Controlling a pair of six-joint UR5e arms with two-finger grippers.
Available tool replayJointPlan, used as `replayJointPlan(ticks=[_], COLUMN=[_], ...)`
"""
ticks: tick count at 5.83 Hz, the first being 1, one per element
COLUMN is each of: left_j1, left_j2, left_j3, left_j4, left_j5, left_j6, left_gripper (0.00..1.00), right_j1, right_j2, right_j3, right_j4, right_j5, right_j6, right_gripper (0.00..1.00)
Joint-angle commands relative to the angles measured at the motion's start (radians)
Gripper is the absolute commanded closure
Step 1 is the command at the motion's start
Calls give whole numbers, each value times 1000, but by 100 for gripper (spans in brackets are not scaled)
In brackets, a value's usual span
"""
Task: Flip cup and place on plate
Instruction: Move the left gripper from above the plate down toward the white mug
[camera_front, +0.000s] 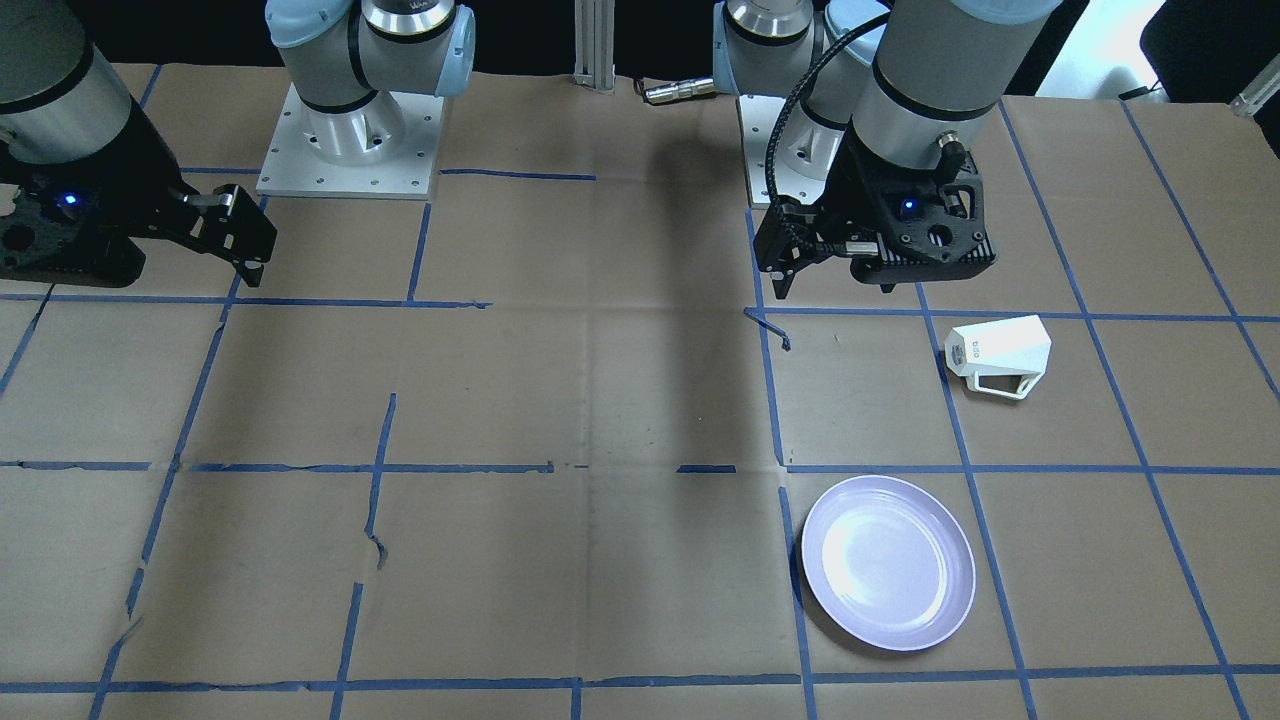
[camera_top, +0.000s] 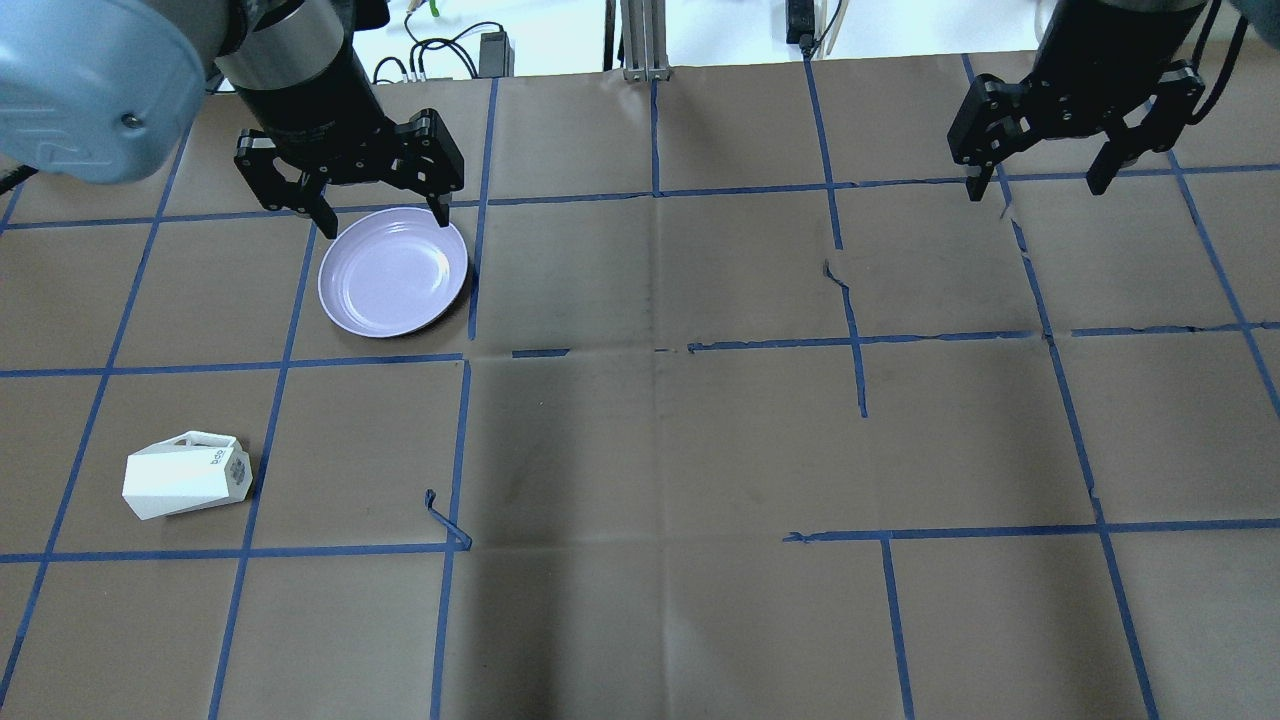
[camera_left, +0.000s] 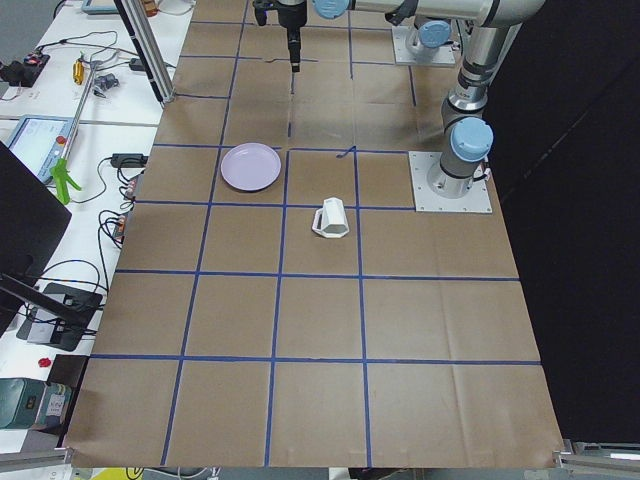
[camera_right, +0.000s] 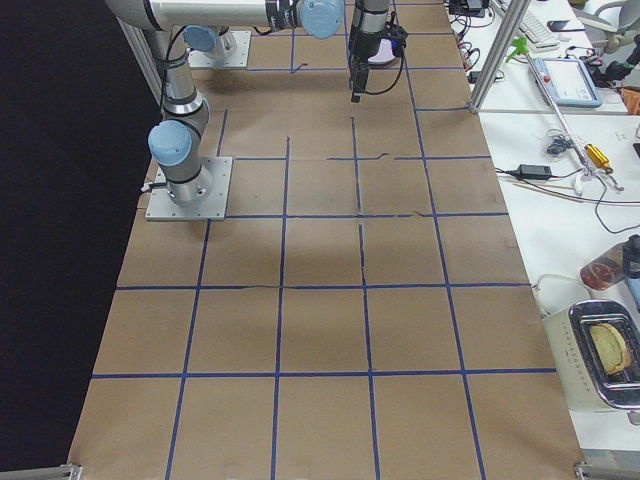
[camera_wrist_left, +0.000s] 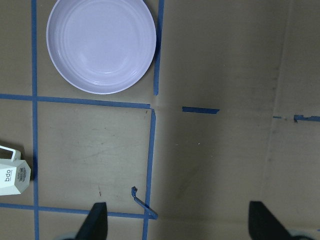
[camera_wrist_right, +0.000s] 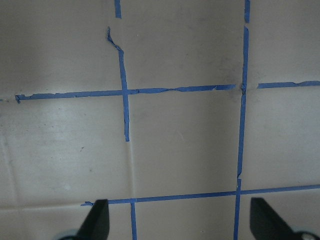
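Note:
The white faceted cup lies on its side on the brown paper, near the robot on its left side. Its lettered base faces the table's middle, and its handle points towards the operators' side. It also shows in the front view and at the left wrist view's left edge. The lavender plate sits empty, farther from the robot. My left gripper is open and empty, high above the table. My right gripper is open and empty, high on the other side.
Blue tape lines grid the paper-covered table. A loose curl of blue tape sticks up right of the cup. The arm bases stand at the robot's edge. Benches with cables and tools stand along the side of the table opposite the arm bases.

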Motion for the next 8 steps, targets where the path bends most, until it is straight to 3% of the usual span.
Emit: replayJointPlan(ticks=[1, 4, 6, 8], left_j1=[0, 41, 241, 472], left_j2=[2, 31, 83, 103], left_j3=[-7, -14, -16, -51], left_j4=[0, -9, -133, -144], left_j5=[0, 5, 9, 12], left_j6=[0, 21, 273, 546], left_gripper=[1, 1, 1, 1], right_j1=[0, 0, 0, 0], right_j2=[0, 0, 0, 0], right_j3=[0, 0, 0, 0], right_j4=[0, 0, -1, 0], right_j5=[0, 0, 0, 0], right_j6=[0, 0, 0, 0], right_gripper=[0, 0, 0, 0])
